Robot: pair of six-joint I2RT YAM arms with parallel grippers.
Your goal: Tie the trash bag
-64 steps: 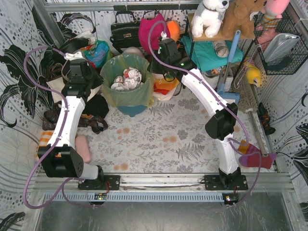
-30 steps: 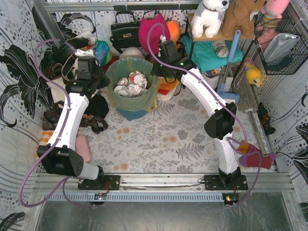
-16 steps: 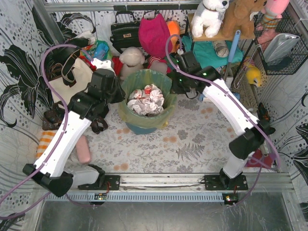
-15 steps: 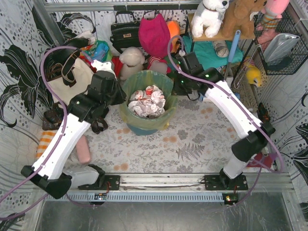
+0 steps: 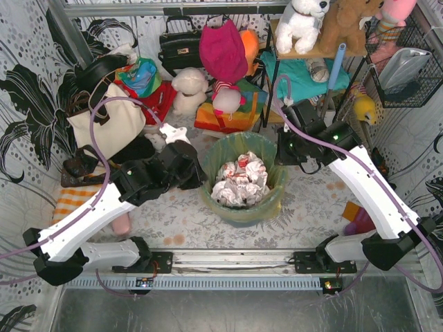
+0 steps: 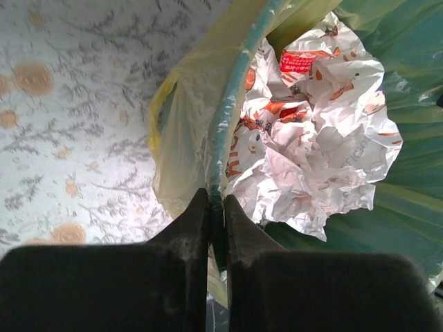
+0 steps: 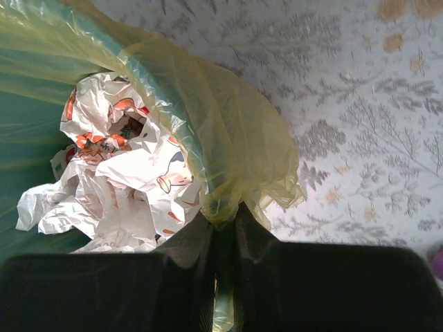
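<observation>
The yellow-green trash bag [image 5: 271, 202] lines the round teal bin [image 5: 239, 142] near the front middle of the floor, with crumpled white printed paper [image 5: 239, 180] inside. My left gripper [image 5: 197, 173] is shut on the bin's left rim and the bag folded over it; in the left wrist view its jaws pinch the teal rim [image 6: 220, 166] and bag film [image 6: 183, 131]. My right gripper [image 5: 282, 151] is shut on the right rim; in the right wrist view a bunch of bag film [image 7: 228, 159] sits between its jaws.
A cream tote with black straps [image 5: 111, 121], a black handbag [image 5: 178, 43], plush toys [image 5: 188, 88] and a pink bag [image 5: 223, 48] crowd the back. A shelf with toys [image 5: 304, 28] and a wire basket [image 5: 408, 69] stand at right. A pink roll [image 5: 123, 223] lies at left.
Both arms have dragged the bin with its bag from the back of the floor toward the front and right, after closing on its opposite rims.
</observation>
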